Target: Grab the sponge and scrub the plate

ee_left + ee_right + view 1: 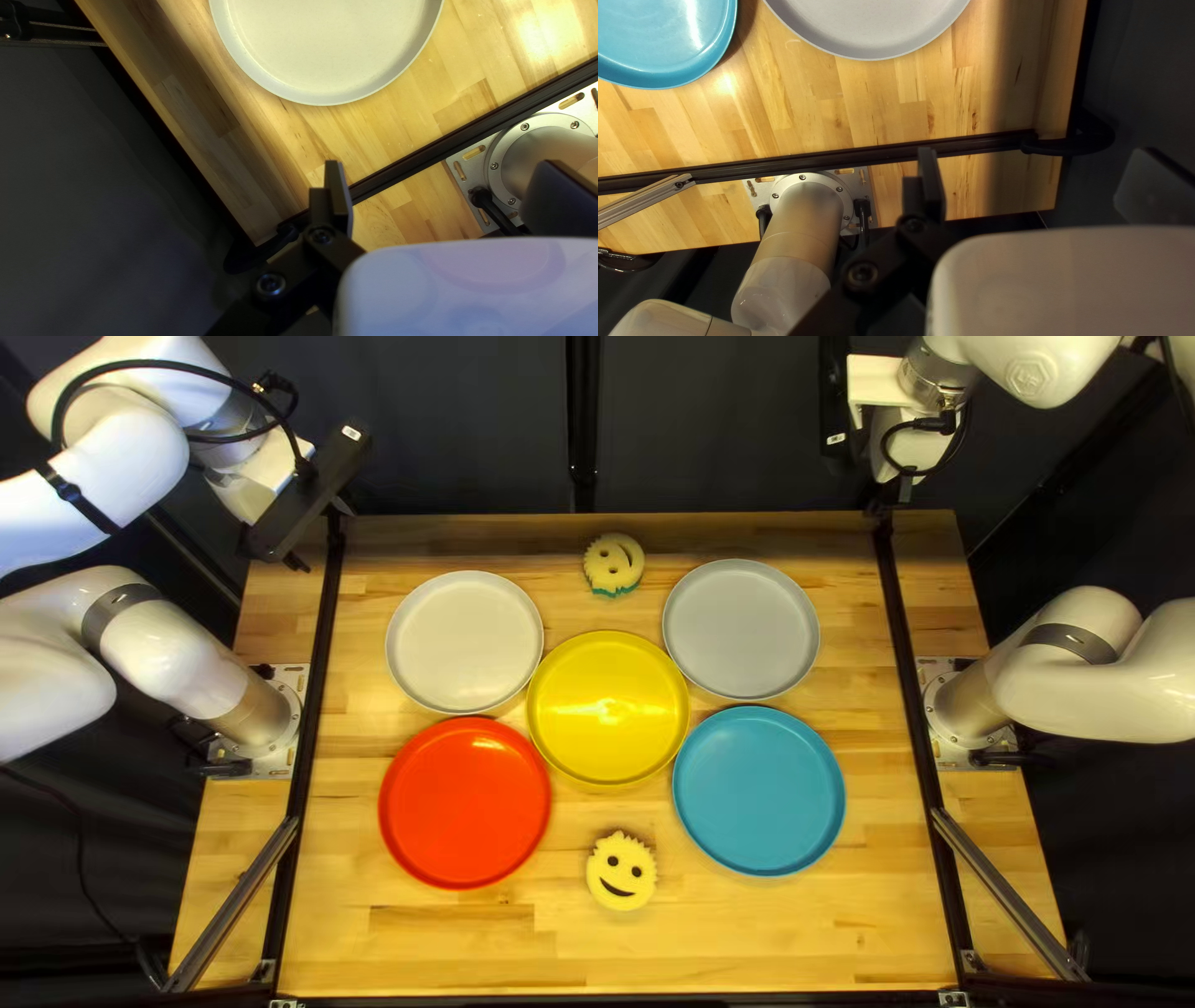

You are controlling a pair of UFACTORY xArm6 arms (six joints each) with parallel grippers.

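While both arms hang raised at the far corners of the pale wooden tabletop (pixel 411 946), the jaws of my left gripper (pixel 319 535) are spread wide with nothing between them, and those of my right gripper (pixel 890 495) are likewise apart and empty. One round yellow sponge with a smiling face (pixel 621 871) lies near me, between the round red plate (pixel 464 803) and the round blue plate (pixel 758 790), touching neither. Another yellow smiley sponge, teal along its edge (pixel 614 564), lies near the far edge, between the round off-white plate (pixel 464 642) and the round grey plate (pixel 741 629). Amid the four plates sits a glossy round yellow plate (pixel 608 708).
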